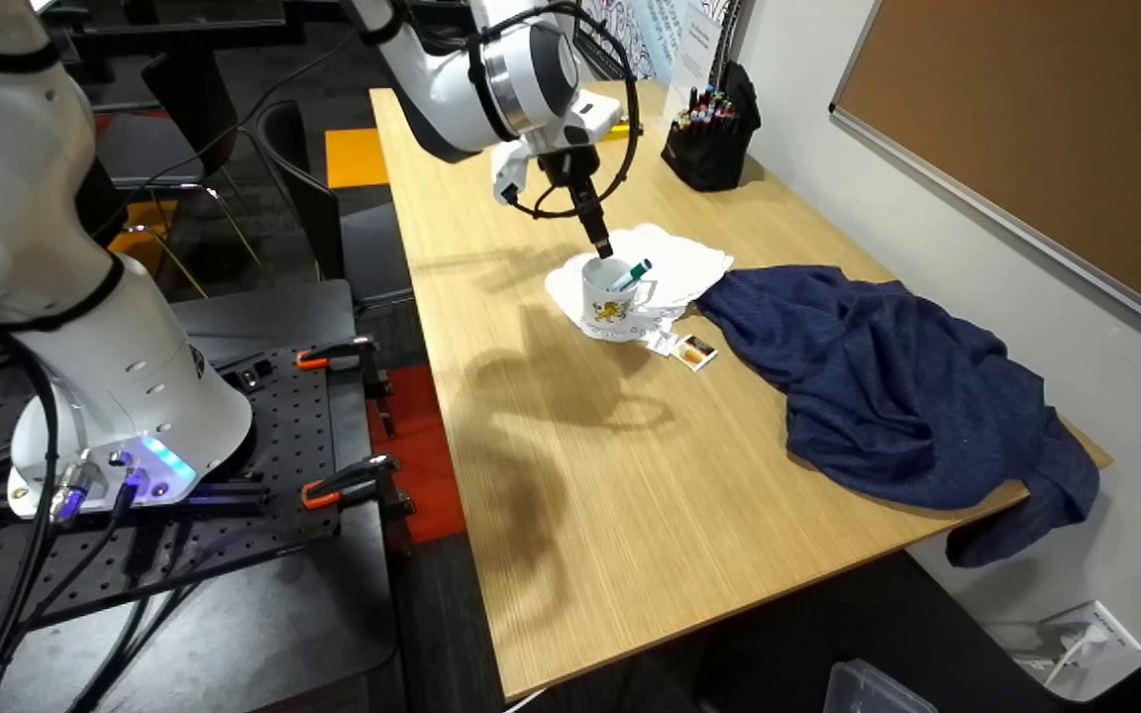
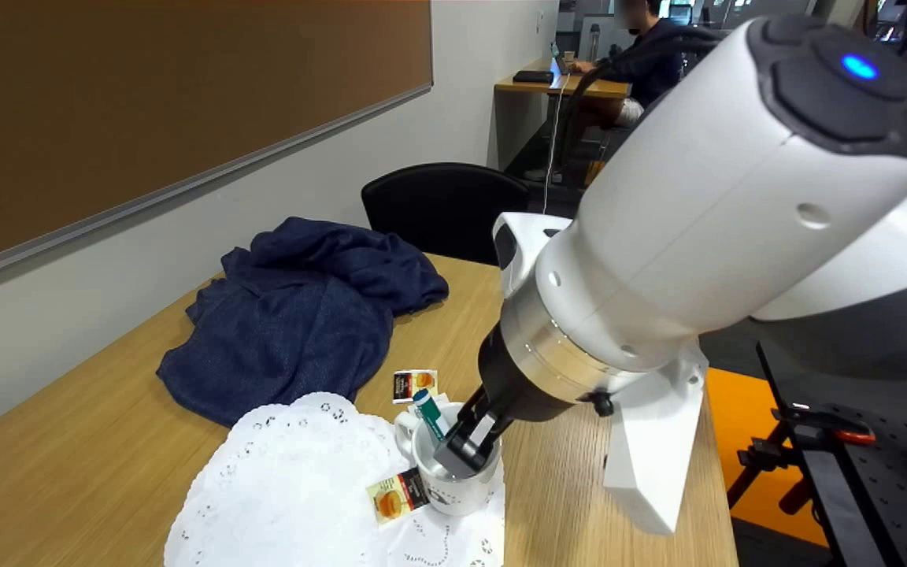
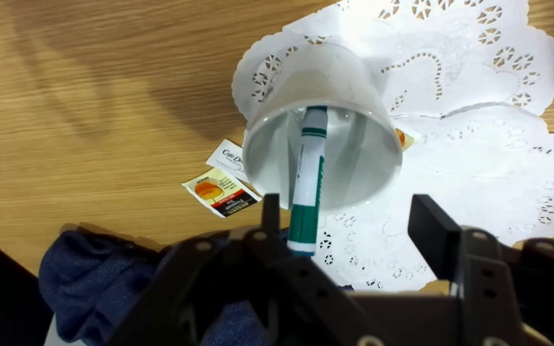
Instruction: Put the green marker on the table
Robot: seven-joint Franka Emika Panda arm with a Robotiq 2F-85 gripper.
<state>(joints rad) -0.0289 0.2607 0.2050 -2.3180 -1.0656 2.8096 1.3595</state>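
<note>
Smooth wooden table [image 1: 640, 495] (glossy cup [image 3: 327, 79]).

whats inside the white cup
The green marker leans inside the white cup, its green end sticking out past the rim. The marker covers the strip behind it, and the cup's own wall hides some of the bottom, so anything there can't be seen.

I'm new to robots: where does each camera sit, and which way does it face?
An exterior view: high near one end of the table, looking along it toward the black pen pouch; shows the robot base and arm.
An exterior view: farther along, facing roughly back toward the dark blue cloth; the arm fills its upper right.
Wrist view: behind the open jaws, which show at the bottom; looks into the cup at the green marker.
Both exterior views share the corkboard.
</note>
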